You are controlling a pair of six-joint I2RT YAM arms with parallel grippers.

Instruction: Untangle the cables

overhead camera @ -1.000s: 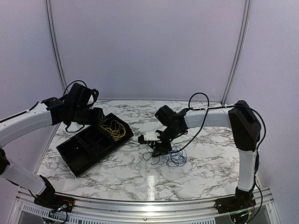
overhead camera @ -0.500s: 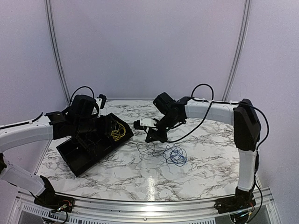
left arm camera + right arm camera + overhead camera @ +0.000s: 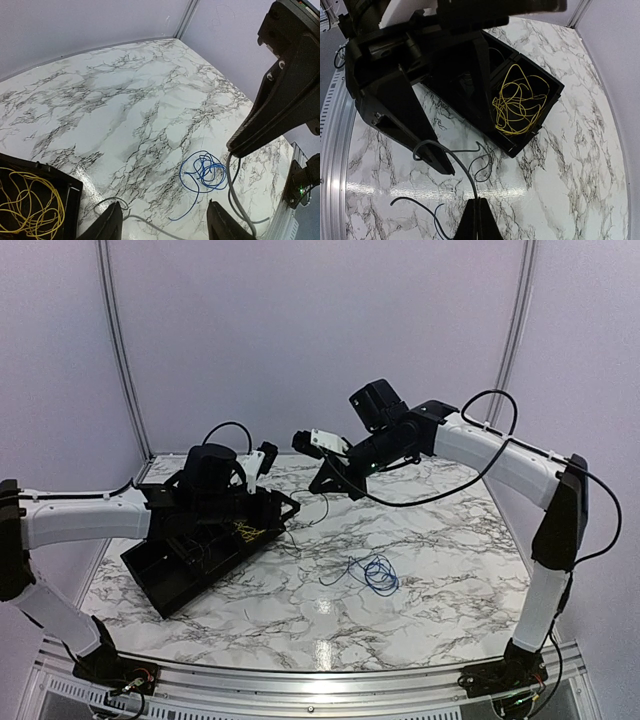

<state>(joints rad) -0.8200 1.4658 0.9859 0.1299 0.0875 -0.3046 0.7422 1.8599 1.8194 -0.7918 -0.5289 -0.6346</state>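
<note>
Between the tightly closed fingertips of the right gripper [image 3: 478,206], a strand of the black cable [image 3: 230,181] is pinched and lifted clear of the marble table [image 3: 450,570]. From the tips it hangs down, and its lower curls trail onto the tabletop just beside the corner of a black divided tray [image 3: 165,575]. The right arm holds the gripper raised above the table's far-middle area.

The left gripper [image 3: 166,223] hovers over the tray's far end with its fingers spread apart and a strand of the black cable between them; the overhead view places it beside the tray's end compartment and near the raised right gripper.

The yellow cable [image 3: 517,107] lies in a loose tangle inside that end compartment. The blue cable [image 3: 202,172] rests on the bare marble toward the middle of the table in a small bundle of loops, one end straying toward the tray, apart from both grippers.
</note>
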